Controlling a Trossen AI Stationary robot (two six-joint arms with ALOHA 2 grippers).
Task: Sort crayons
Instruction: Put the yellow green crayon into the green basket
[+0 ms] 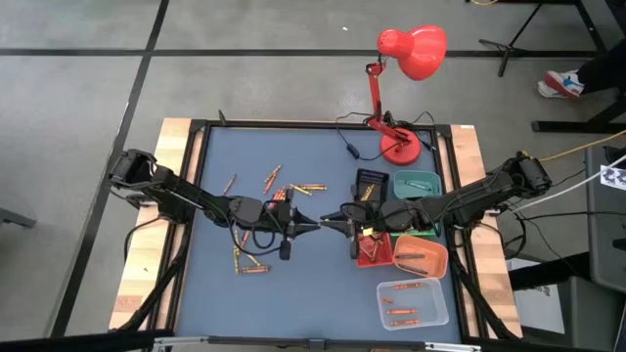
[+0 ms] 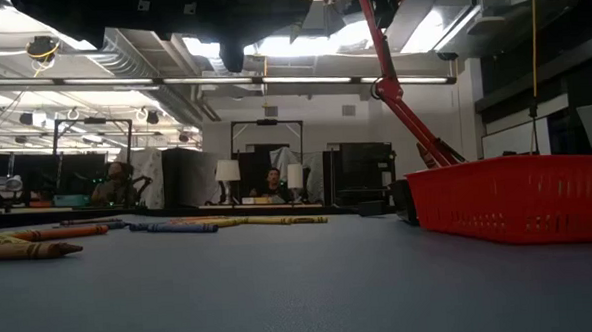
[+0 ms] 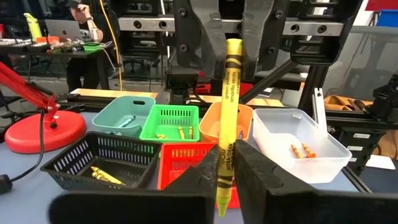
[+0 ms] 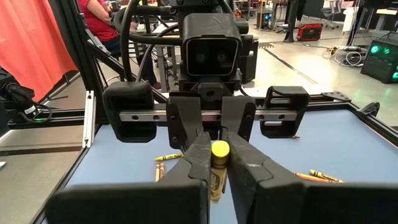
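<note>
A yellow crayon (image 3: 227,106) hangs in the air over the table's middle, between my two grippers, which meet tip to tip. My left gripper (image 1: 315,224) comes from the table's left and is shut on one end of it. My right gripper (image 1: 331,221) comes from the right and is shut on the other end (image 4: 219,151). Loose crayons, mostly orange and red, lie flat on the blue mat at the far left (image 1: 277,182) and near left (image 1: 249,262). Others show in the low view (image 2: 39,242). My left gripper pinches the yellow crayon between its two fingers near one end (image 3: 222,163). The fingers come level from the table's left. The crayon runs on past them toward my right gripper, clear of the table. My right gripper pinches the crayon's other end (image 4: 218,163) between its two fingers, coming level from the table's right. The crayon lies along the fingers, its flat end face toward the wrist camera. It is clear of the table.
Small trays stand at the right: black (image 1: 371,183), teal (image 1: 417,182), red (image 1: 375,251), orange (image 1: 422,256) and clear (image 1: 413,303). A green one (image 3: 171,122) sits under my right arm. A red desk lamp (image 1: 406,59) stands at the far right.
</note>
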